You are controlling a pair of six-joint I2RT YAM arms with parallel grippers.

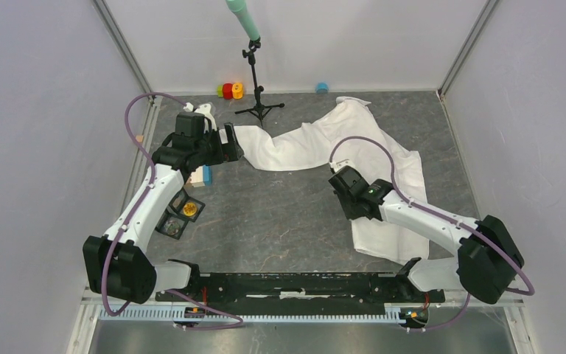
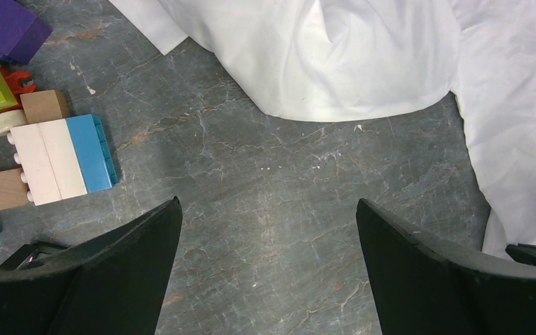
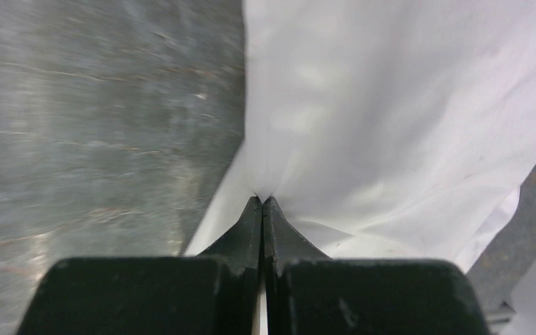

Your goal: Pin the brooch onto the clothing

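R jaws: clenched on a pinch of shirt (image 3: 391, 105). Right gripper (image 3: 262, 201) tips meet at the cloth edge and the fabric tents up off them.
R purpose: my guess is that I'm holding the thin cloth so it can be drawn flat or taut for pinning. It's slack and creased as it lies.
L jaws: released and wide apart, nothing btwn them. Left gripper (image 2: 269, 269) hangs over bare table (image 2: 251, 181), w/ the shirt's edge in the upper part of the wrist frame.
L purpose: prob. kept free as the hand to fetch the pin.
Shirt layout: rumpled band from upper centre down to lower right of the top view.
Brooch: in neither jaw. Small orange-gold brooch (image 1: 189, 209) sits in a dark square holder (image 1: 198, 214) left of centre in the top view, beside my L forearm and well apart from the shirt. Likely it, but too small to be sure.
Clutter: toy blocks (image 2: 63, 157) at the left edge of the L wrist frame, not task items.
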